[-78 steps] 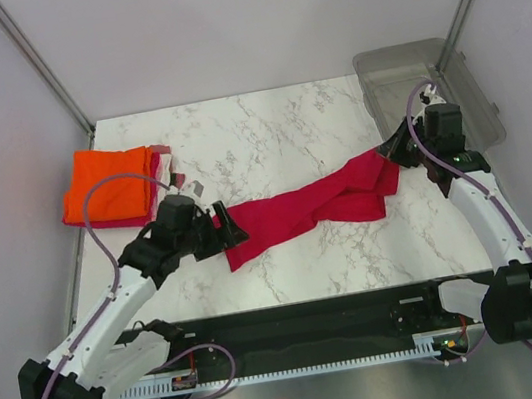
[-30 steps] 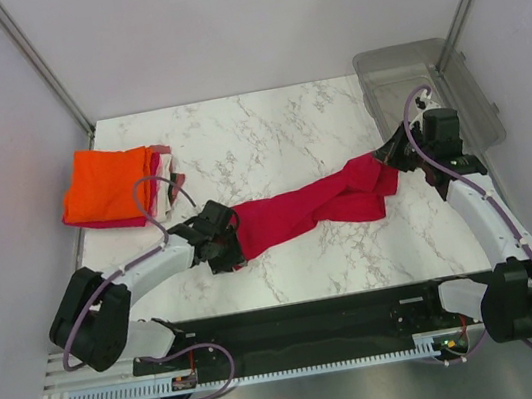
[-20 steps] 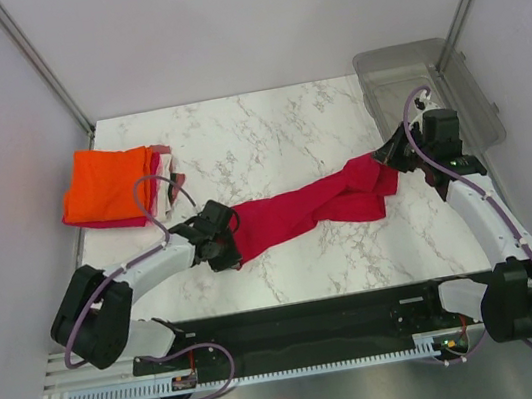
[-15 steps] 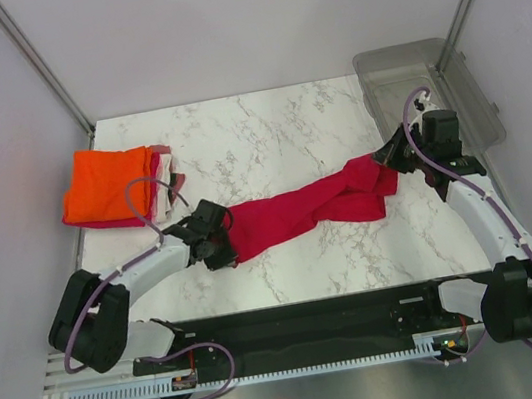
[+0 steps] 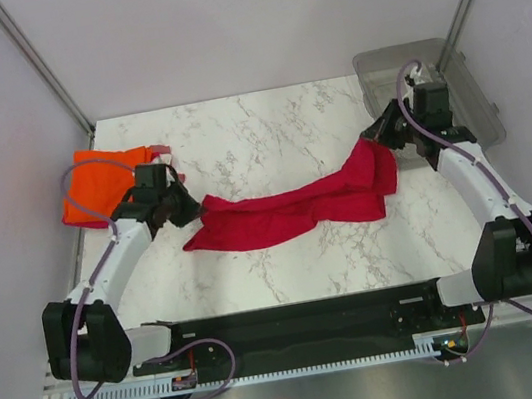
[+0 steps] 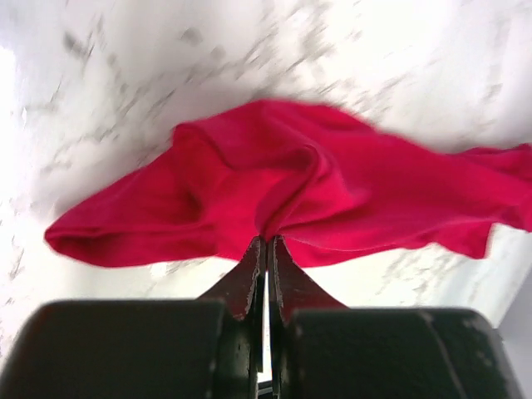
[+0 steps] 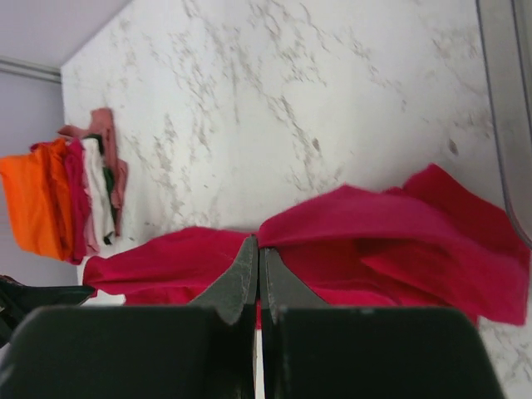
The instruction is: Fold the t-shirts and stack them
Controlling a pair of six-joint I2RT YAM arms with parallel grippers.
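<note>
Two claws pinched shut on the red shirt, strung across the middle of the desk
One end gripped by the left claw near the stack at the left edge; other end gripped by the right claw beside the bin; best to pull apart evenly, lift clear, spread flat before folding; keep off the stack; no readable labels or writing.

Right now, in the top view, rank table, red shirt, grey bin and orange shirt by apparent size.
1. table
2. red shirt and grey bin: too close to rank
3. orange shirt, partly hidden
</note>
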